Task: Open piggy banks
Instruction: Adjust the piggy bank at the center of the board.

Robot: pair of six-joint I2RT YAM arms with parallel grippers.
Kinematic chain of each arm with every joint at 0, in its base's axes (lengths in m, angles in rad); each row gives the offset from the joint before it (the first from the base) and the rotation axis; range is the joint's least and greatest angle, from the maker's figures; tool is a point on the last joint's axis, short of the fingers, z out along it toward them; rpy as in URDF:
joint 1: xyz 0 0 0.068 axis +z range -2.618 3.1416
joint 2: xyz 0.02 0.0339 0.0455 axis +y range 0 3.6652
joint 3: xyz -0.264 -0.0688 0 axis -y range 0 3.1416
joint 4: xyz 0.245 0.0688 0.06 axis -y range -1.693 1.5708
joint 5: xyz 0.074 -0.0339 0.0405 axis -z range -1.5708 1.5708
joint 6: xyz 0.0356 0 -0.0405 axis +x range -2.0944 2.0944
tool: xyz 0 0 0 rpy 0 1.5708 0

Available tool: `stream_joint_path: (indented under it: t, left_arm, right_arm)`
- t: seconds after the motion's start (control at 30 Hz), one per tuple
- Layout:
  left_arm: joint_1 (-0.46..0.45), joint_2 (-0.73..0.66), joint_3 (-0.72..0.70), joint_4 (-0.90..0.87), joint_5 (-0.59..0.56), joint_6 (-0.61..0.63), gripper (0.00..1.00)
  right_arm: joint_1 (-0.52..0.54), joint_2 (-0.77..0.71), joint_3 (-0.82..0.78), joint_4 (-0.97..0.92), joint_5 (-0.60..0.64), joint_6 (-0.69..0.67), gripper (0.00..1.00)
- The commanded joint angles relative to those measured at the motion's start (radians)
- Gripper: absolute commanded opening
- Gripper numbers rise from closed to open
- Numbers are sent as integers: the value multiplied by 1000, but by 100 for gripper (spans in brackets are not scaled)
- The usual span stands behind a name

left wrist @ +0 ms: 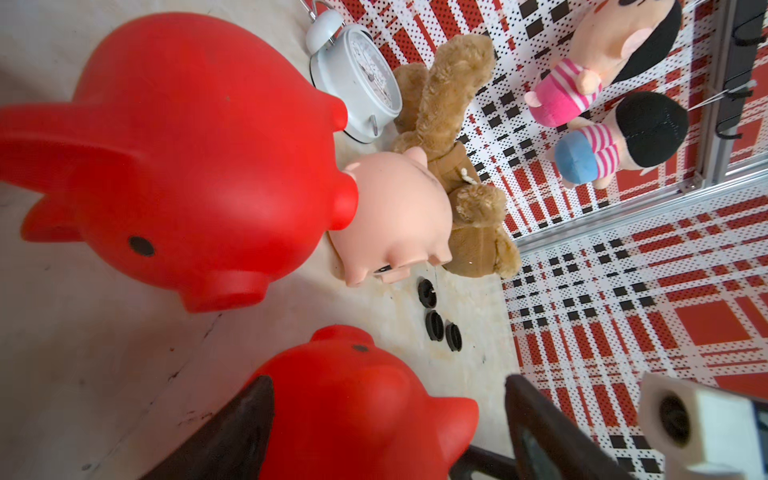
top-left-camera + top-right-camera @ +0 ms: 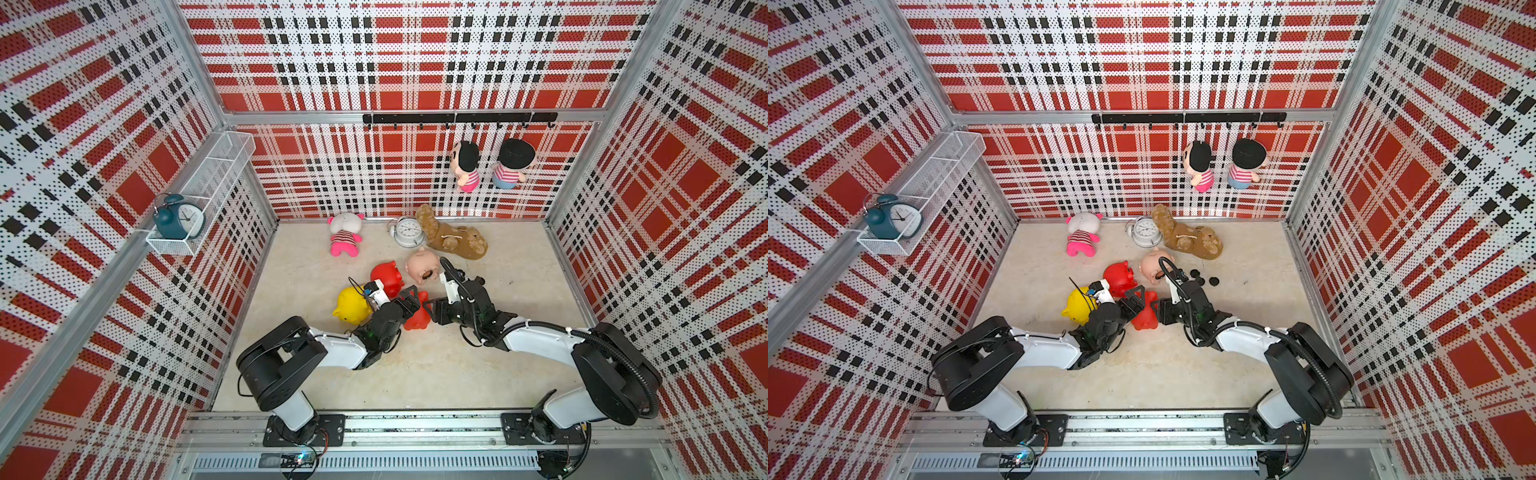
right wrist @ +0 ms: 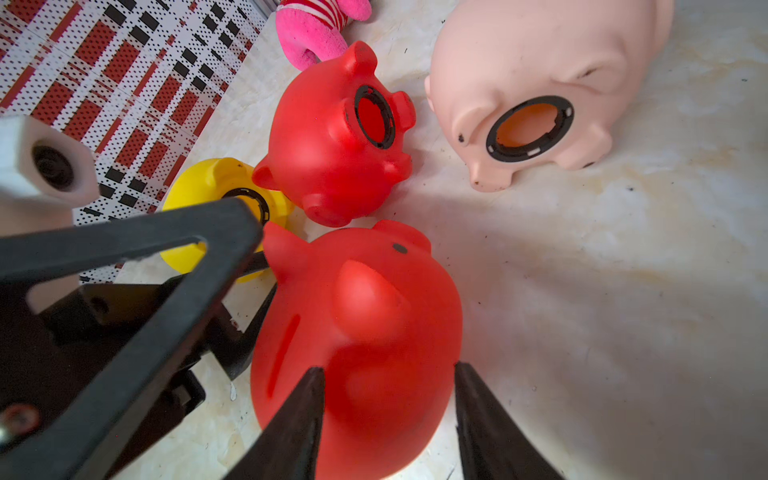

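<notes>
Four piggy banks lie mid-floor: a yellow one (image 2: 351, 305), a far red one (image 2: 386, 278), a pale pink one (image 2: 422, 268) and a near red one (image 2: 417, 318). The pink pig's belly hole (image 3: 530, 129) and the far red pig's belly hole (image 3: 374, 116) are unplugged. The yellow pig's hole (image 3: 253, 199) is partly hidden. My right gripper (image 3: 388, 370) is shut on the near red pig's (image 3: 361, 332) body, coin slot showing, belly hidden. From the opposite side my left gripper (image 1: 384, 415) straddles the same pig (image 1: 345, 407), open. One finger (image 1: 245, 419) touches it; the other stands clear.
Three black plugs (image 1: 434, 325) lie loose on the floor beside the pink pig. Behind stand a white alarm clock (image 2: 409, 232), a brown plush dog (image 2: 453, 239) and a striped plush (image 2: 345, 237). Two dolls (image 2: 465, 166) hang on the back wall. A teal clock (image 2: 178, 218) sits in the wall basket.
</notes>
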Motion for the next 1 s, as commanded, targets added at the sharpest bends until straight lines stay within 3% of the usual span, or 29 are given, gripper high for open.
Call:
stream_joint_path:
  t: [0.0,0.13,0.27,0.77,0.97]
  left_arm:
    - [-4,47,24,-23,48,0,78]
    - [6,73,-11,59,86,-15,63]
    - [28,94,-96,198,124,-61,56]
    - [73,64,-226,285,121,-88,58]
    - [87,39,-260,288,108,-97,59]
  right_arm:
    - [-13,-22,-27,15,4,-1,52]
    - [-20,-28,-33,19,-7,-1,51]
    - [-20,-42,-24,17,-35,-3,51]
    - [-21,-85,45,-41,-51,-7,50]
    - [-22,-97,56,-85,-4,-29,51]
